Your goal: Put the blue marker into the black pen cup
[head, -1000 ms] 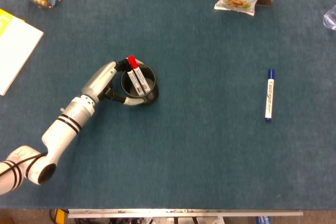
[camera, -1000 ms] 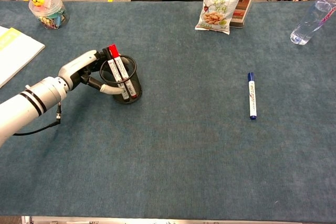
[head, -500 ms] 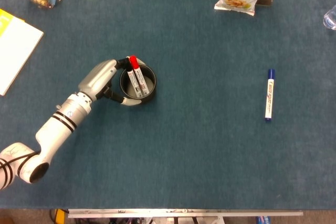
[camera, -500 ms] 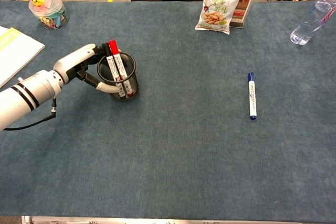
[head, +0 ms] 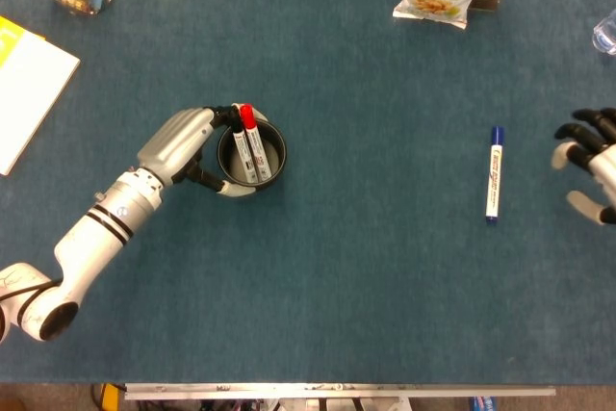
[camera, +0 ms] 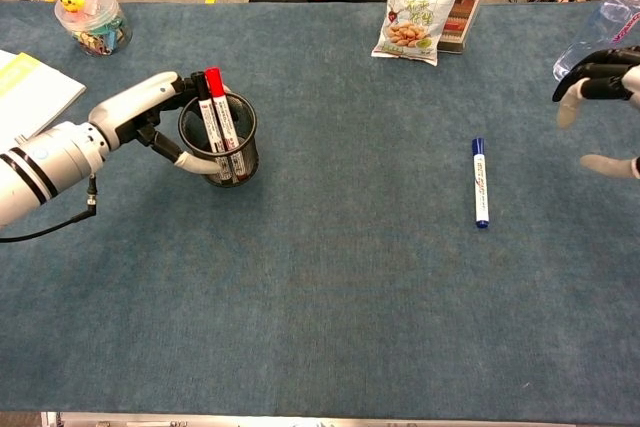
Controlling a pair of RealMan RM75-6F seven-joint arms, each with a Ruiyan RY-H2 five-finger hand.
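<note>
The blue-capped white-barrelled marker (head: 494, 175) lies flat on the blue-grey carpeted bench (head: 385, 276), right of centre, cap end pointing away from the robot. Nothing touches it.

The black mesh cylindrical pen cup (head: 252, 159) is held upright a little above the left half of the bench, well apart from the marker. It already contains two white markers, one black-capped and one red-capped, leaning against the far-left part of the rim.

The left hand (head: 183, 146) is wrapped around the cup from its left side: fingers (camera: 165, 87) curl over the far wall, and the thumb hooks round the near wall. It grips the cup.

The right hand (head: 587, 166) shows at the right edge of both views, well clear of the marker and not in contact with anything. Its fingers (camera: 590, 59) are spread apart and it holds nothing. From these views I cannot tell how high it is above the bench.

Assessment of step: the cup is secured; pick-up of the marker is not yet done. The task stands at its opening stage.

Next move, as judged: the right hand needs to travel left to the marker, descend over the barrel, and close across its narrow width. The marker lies low on the fabric, so fingertips must reach the surface. A roll sideways under contact is the likely fault.

Also present: a printed snack bag (camera: 413, 9) at the far edge, and a clear lidded jar of coloured items (camera: 92, 19) at far left.
</note>
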